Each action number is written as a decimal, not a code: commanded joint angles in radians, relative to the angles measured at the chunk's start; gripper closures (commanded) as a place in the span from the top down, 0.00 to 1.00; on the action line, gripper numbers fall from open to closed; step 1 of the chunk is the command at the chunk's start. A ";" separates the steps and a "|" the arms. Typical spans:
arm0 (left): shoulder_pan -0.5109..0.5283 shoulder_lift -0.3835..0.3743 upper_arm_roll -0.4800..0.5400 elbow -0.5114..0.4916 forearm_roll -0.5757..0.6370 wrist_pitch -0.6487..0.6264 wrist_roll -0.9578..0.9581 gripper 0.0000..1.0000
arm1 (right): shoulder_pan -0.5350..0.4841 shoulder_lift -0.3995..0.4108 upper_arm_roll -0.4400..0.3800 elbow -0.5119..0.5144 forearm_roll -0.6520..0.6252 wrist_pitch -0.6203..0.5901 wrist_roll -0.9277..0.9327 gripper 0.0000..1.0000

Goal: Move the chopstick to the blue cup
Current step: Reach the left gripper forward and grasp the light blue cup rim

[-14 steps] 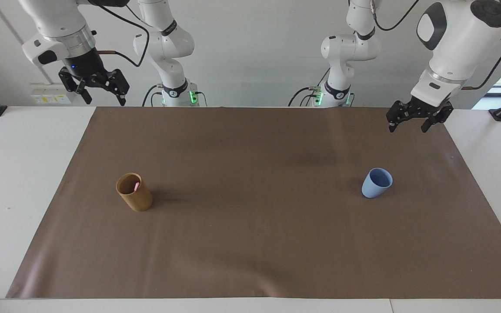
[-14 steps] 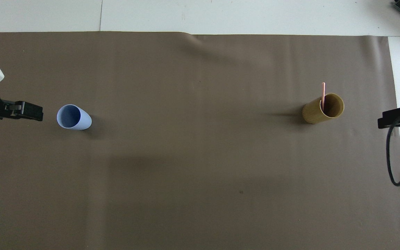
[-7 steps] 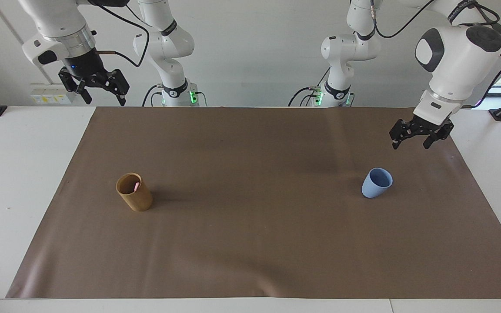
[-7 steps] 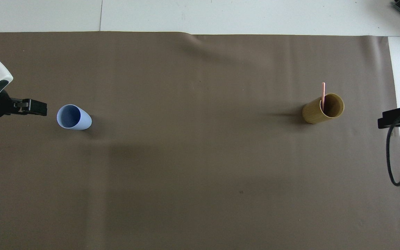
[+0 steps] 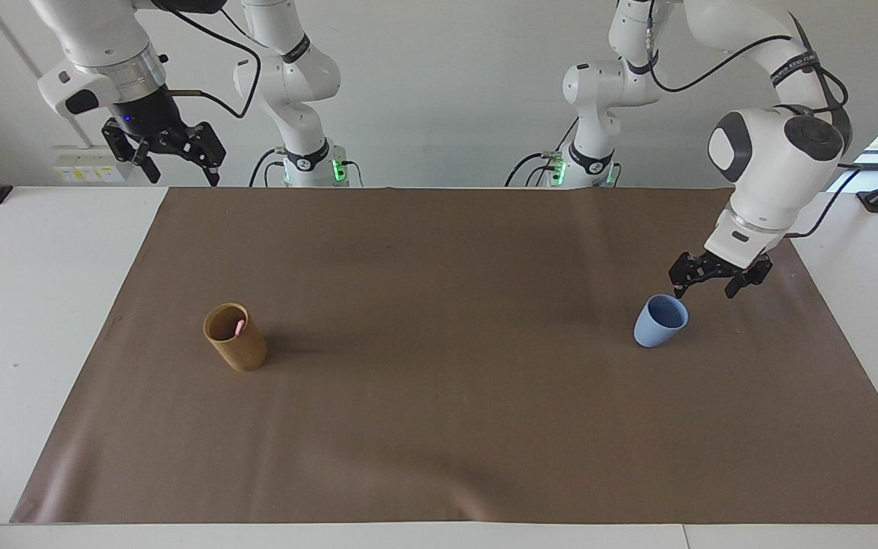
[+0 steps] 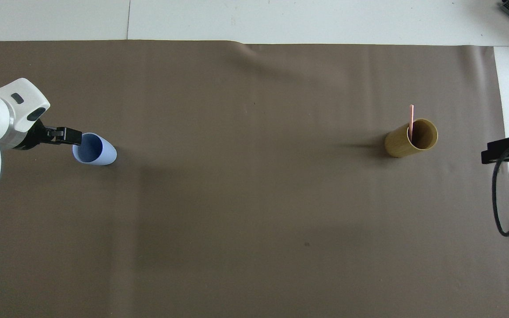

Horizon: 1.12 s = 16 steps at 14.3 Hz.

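The blue cup (image 5: 660, 322) stands upright on the mat toward the left arm's end; it also shows in the overhead view (image 6: 95, 149). One pink chopstick (image 5: 238, 328) stands in the brown cup (image 5: 235, 337) toward the right arm's end, its tip above the rim in the overhead view (image 6: 411, 115). My left gripper (image 5: 706, 291) is open and empty, still some way above the blue cup's rim (image 6: 71, 136). My right gripper (image 5: 184, 177) is open and empty, waiting high over the mat's right end in the overhead view.
A brown mat (image 5: 439, 427) covers most of the white table (image 5: 35, 305). The brown cup also shows in the overhead view (image 6: 409, 140). The right arm's black cable (image 6: 497, 198) hangs over the mat's edge at that end.
My left gripper has come down and moved in toward the blue cup's rim. The right arm, both cups and the chopstick have not moved.
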<state>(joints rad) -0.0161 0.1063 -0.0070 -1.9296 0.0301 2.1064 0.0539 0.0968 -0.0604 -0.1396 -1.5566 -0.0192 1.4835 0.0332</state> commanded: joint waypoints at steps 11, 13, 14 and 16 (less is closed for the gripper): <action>-0.001 0.044 -0.005 -0.114 -0.006 0.202 0.007 0.00 | -0.016 -0.032 0.009 -0.034 0.018 0.004 -0.004 1.00; -0.008 0.023 -0.011 -0.103 -0.006 0.146 0.001 0.00 | -0.014 -0.032 0.009 -0.034 0.019 0.004 -0.004 1.00; -0.037 -0.005 -0.013 -0.094 -0.006 0.091 -0.002 0.00 | -0.016 -0.032 0.009 -0.034 0.019 0.004 -0.004 1.00; -0.114 -0.020 -0.011 -0.097 -0.006 0.044 -0.066 0.00 | -0.014 -0.032 0.009 -0.034 0.019 0.004 -0.004 1.00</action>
<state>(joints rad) -0.0531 0.1282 -0.0283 -2.0201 0.0280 2.2068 0.0441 0.0969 -0.0711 -0.1394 -1.5690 -0.0192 1.4835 0.0333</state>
